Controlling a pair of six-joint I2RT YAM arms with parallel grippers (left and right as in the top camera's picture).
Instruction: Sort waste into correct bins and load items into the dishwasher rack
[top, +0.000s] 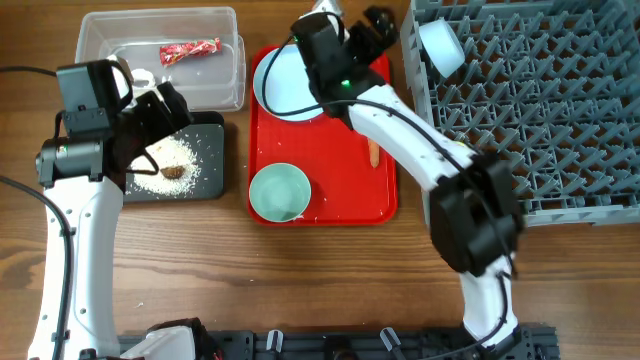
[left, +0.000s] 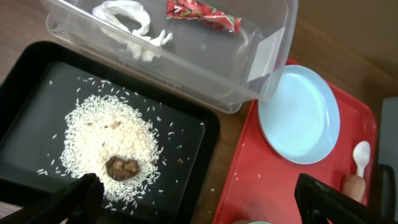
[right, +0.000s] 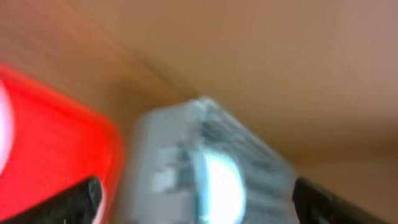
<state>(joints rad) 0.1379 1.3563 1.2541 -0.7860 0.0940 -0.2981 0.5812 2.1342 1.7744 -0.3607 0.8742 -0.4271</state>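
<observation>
grippers: right gripper (top: 378, 28) wide, empty, just beyond plate (top: 285, 88); left gripper (left: 204, 198) wide, empty. recommend pinching plate rim, seating it upright between rack (top: 540, 120) pegs.

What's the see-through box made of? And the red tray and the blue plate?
The see-through box looks like clear glossy plastic: the wooden table shows through it. The red tray seems hard smooth plastic with a moulded rim. The blue plate is smooth, slightly shiny: plastic or glazed ceramic, hard to tell.
</observation>
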